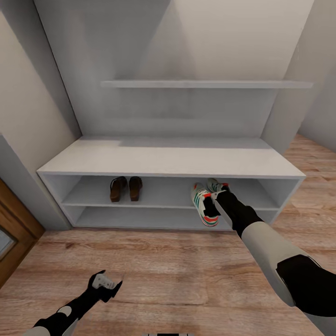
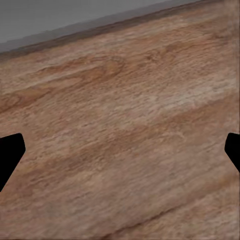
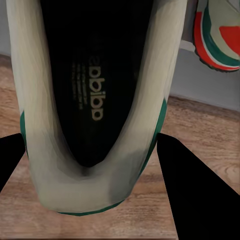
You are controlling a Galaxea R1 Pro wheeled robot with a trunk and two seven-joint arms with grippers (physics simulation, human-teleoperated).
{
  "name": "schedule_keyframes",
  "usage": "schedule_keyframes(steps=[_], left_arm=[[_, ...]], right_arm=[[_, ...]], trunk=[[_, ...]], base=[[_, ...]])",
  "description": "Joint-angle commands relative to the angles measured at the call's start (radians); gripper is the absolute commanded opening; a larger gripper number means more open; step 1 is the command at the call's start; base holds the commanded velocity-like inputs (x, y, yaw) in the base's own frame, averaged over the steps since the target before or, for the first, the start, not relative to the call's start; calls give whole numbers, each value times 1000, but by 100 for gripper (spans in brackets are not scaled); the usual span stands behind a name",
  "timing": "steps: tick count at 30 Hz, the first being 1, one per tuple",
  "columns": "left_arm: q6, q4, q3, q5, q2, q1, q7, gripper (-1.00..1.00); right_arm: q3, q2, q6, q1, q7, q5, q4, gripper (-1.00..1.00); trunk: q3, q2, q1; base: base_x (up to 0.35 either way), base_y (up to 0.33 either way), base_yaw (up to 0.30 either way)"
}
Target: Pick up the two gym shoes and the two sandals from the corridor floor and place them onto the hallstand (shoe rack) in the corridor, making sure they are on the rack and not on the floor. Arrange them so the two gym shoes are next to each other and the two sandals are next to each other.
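One gym shoe (image 3: 95,105) is clamped between the fingers of the right gripper (image 1: 215,195) at the hallstand (image 1: 168,161), beside the second gym shoe (image 1: 201,205) on the upper tier. Both sandals (image 1: 125,188) are seen further left. The left gripper (image 1: 103,282) is held spread and empty above the corridor floor (image 2: 125,130).

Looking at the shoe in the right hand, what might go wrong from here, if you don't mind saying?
1. The cream-white, green-striped sneaker hangs over the front edge of the white hallstand's upper tier; released now, it may tip onto the wood-plank floor.
2. Pushing it in with the right hand may knock the second sneaker beside it.
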Motion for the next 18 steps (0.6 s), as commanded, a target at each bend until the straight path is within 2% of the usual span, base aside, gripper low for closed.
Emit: schedule_keyframes(steps=[1,6,18], left_arm=[[0,3,-1,-14,8,0,-32,100],[1,7,-2,-31,17,0,-88,100],[1,7,-1,-31,19,0,-107,100]], right_arm=[[0,0,0,0,-1,-1,2,-100],[0,0,-1,0,-1,-1,6,-100],[0,0,-5,0,-1,-2,7,-100]], trunk=[[0,0,0],[0,0,0],[0,0,0]], base=[[1,0,0],[0,0,0],[0,0,0]])
